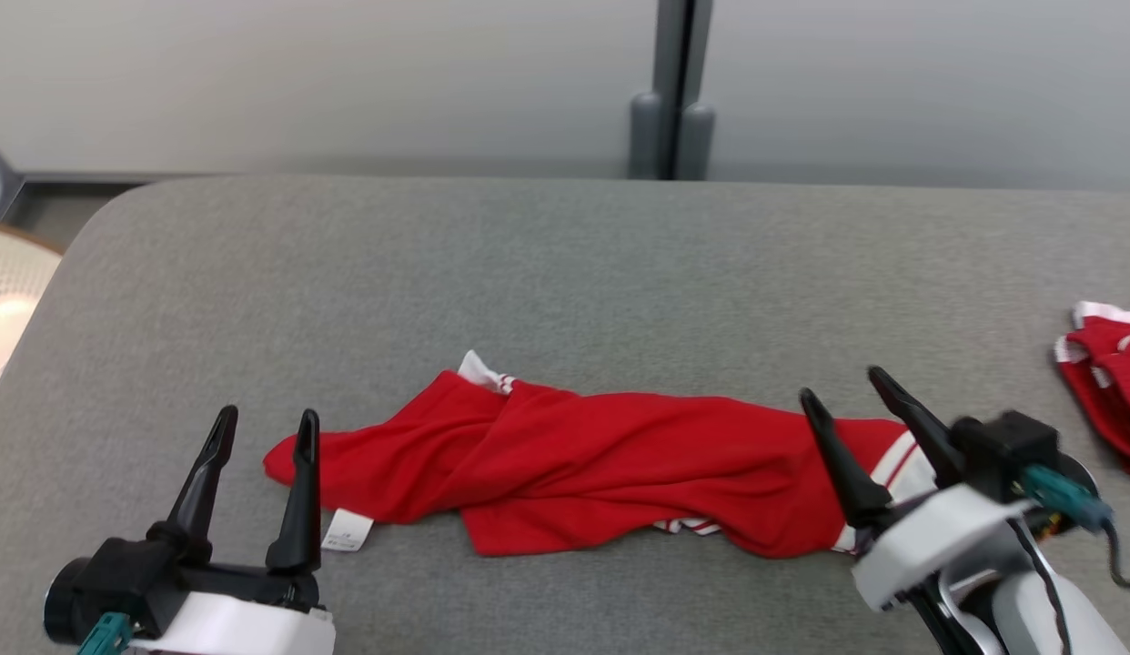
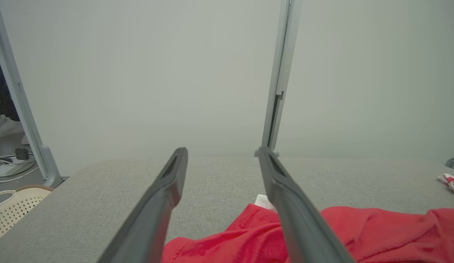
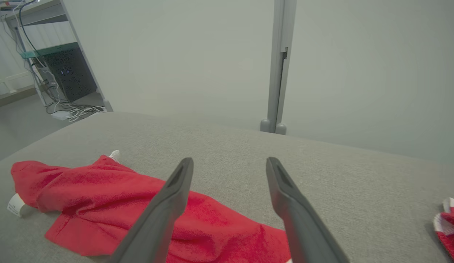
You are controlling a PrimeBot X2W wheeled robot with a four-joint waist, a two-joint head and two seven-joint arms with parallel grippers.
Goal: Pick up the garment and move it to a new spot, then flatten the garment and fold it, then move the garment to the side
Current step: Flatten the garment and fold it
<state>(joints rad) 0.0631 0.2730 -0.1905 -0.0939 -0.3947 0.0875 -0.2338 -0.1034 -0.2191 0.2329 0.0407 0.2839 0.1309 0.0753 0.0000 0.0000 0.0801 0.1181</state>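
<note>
A red garment [image 1: 583,464] with white striped trim lies crumpled in a long twisted band across the near middle of the grey table [image 1: 565,273]; a white label sticks out at its left end. My left gripper [image 1: 267,430] is open, raised just off the garment's left end, nothing between its fingers. In the left wrist view the garment [image 2: 377,230] spreads below and right of the left gripper [image 2: 222,152]. My right gripper [image 1: 841,387] is open over the garment's right, striped end, holding nothing. The right wrist view has the garment [image 3: 102,204] left of and beneath the right gripper [image 3: 230,163].
A second red and white piece of clothing [image 1: 1106,382] lies at the table's right edge. A pale perforated basket [image 1: 10,291] stands past the table's left edge. Behind the table is a grey partition with a post [image 1: 674,100]. Cables and equipment [image 3: 66,84] stand on the floor at far left.
</note>
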